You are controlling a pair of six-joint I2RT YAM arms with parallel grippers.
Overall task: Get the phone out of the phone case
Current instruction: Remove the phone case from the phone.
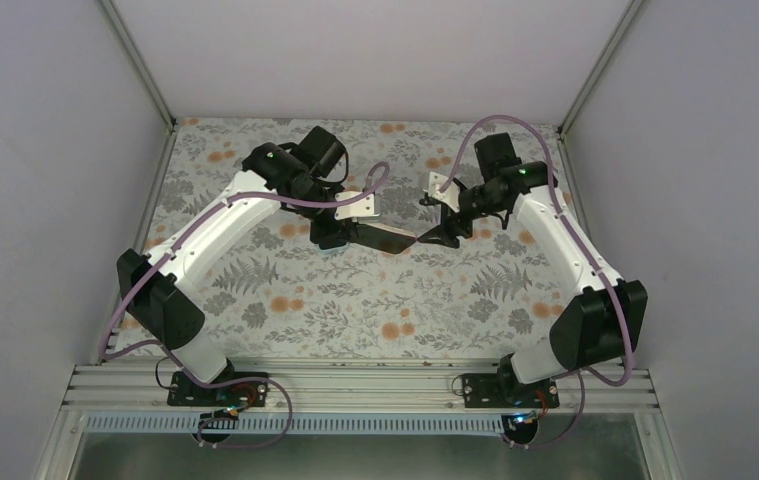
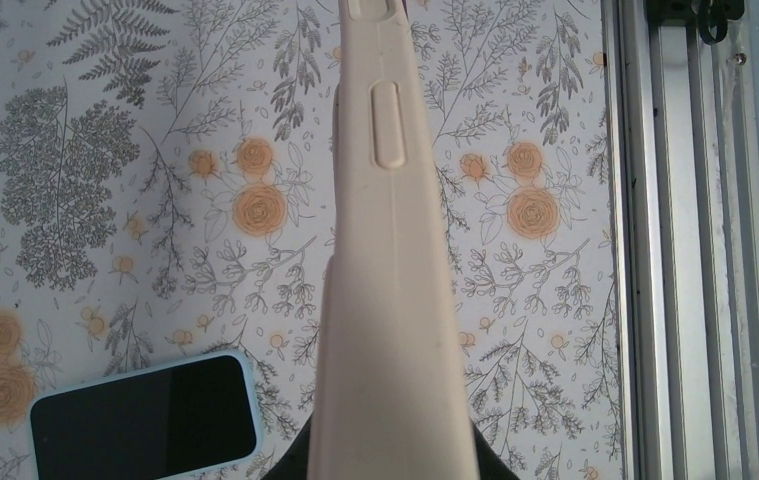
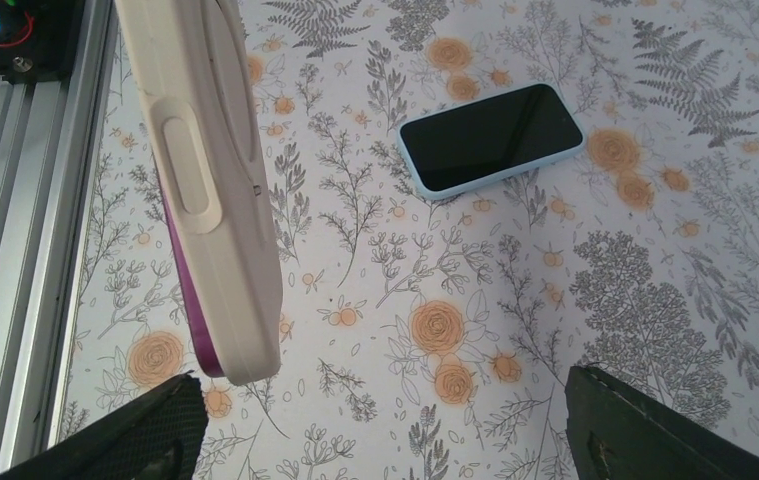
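Observation:
My left gripper (image 1: 343,233) is shut on a beige phone case (image 2: 387,250) and holds it edge-up above the table. The case runs away from the left wrist camera, its side button (image 2: 387,125) facing up. In the right wrist view the case (image 3: 205,170) shows a purple phone edge (image 3: 183,295) along its underside. In the top view the cased phone (image 1: 387,239) spans between the two grippers. My right gripper (image 1: 437,236) is open, its fingers (image 3: 125,440) wide apart, with the case's free end just above the left finger and not gripped.
A second phone in a light blue case (image 3: 490,135) lies screen-up on the floral table cover, also in the left wrist view (image 2: 145,420). The aluminium rail (image 2: 695,250) runs along the table's near edge. White walls enclose the table on three sides.

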